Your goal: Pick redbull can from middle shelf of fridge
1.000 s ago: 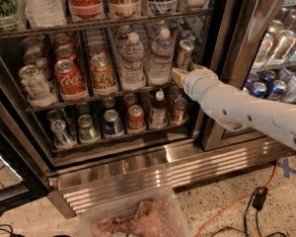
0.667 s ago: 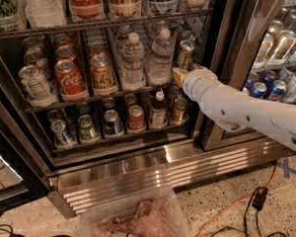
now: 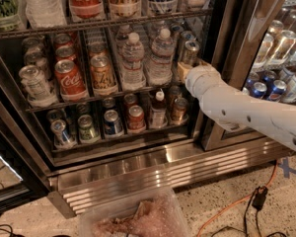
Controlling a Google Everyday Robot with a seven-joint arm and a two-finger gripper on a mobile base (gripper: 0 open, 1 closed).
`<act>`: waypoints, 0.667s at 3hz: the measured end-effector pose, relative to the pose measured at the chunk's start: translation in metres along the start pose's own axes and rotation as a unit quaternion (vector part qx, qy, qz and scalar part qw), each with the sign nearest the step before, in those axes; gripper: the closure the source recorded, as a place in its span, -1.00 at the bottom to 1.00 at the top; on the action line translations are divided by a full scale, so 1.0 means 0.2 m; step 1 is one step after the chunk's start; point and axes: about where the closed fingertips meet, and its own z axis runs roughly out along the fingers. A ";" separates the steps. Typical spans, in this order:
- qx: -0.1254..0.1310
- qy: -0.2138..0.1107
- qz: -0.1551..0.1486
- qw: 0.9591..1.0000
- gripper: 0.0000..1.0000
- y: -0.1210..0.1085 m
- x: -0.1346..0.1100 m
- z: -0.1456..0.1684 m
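Observation:
The fridge (image 3: 138, 181) stands open in front of me. Its middle shelf (image 3: 89, 98) is a dark wire rack holding cans and bottles. The redbull can (image 3: 190, 53), slim and silvery, stands at the right end of this shelf, with another similar can behind it. My gripper (image 3: 183, 71) reaches in from the right on a white arm (image 3: 237, 107). It sits right at the lower part of the redbull can, and my wrist hides much of the contact.
Two water bottles (image 3: 133, 60) stand left of the redbull can, then an orange can (image 3: 102, 73) and a Coca-Cola can (image 3: 69, 78). The door post (image 3: 232, 58) is close behind my arm. A plastic bin (image 3: 138, 216) and cables (image 3: 227, 211) lie on the floor.
My gripper has edged very slightly up and to the right beside the redbull can. The redbull can has shifted slightly to the right.

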 end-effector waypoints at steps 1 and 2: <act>-0.004 -0.008 0.004 1.000 -0.04 0.03 -0.01 0.03; -0.013 -0.014 0.004 1.000 -0.04 0.08 -0.01 0.06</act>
